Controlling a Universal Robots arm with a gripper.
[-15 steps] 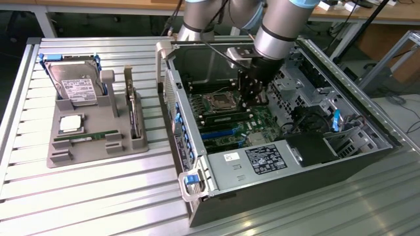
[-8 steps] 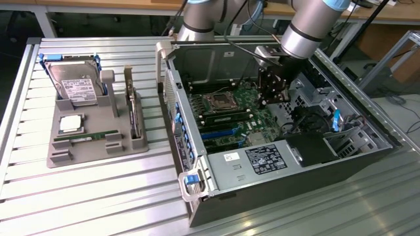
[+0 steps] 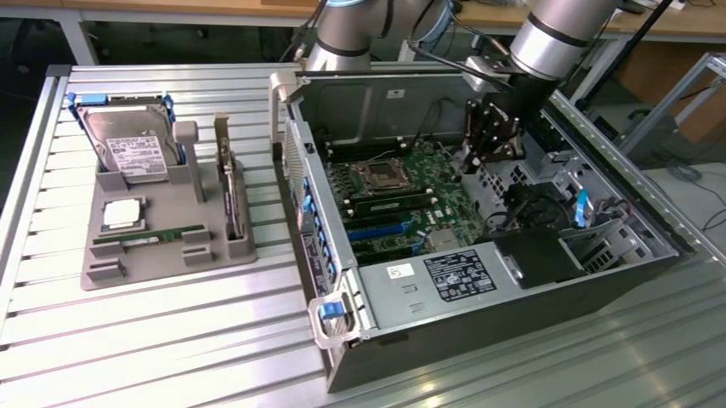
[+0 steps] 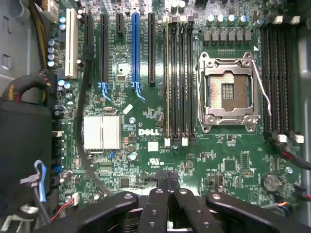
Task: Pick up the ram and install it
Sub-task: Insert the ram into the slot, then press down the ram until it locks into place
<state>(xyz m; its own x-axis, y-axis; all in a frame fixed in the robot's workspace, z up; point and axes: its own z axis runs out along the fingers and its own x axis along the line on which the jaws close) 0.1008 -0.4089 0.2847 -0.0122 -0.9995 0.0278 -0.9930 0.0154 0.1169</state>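
Now, gripper (image 3: 490,146): shut, holding nothing, up over the green board (image 3: 414,200) inside the computer case (image 3: 488,289)
Ram (image 3: 150,235): standing on its long edge in the grey holder (image 3: 159,270) on the surface (image 3: 136,340), well apart from the gripper

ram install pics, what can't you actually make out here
- Ram in the grey holder, exterior view: its chips are too small to read.
- Ram slots, wrist view: one seems to hold a stick, seen edge-on, so seating is unclear.
- Gripper, wrist view: its base is cut off by the edge.
- Motherboard, exterior view: the case wall hides its near edge.
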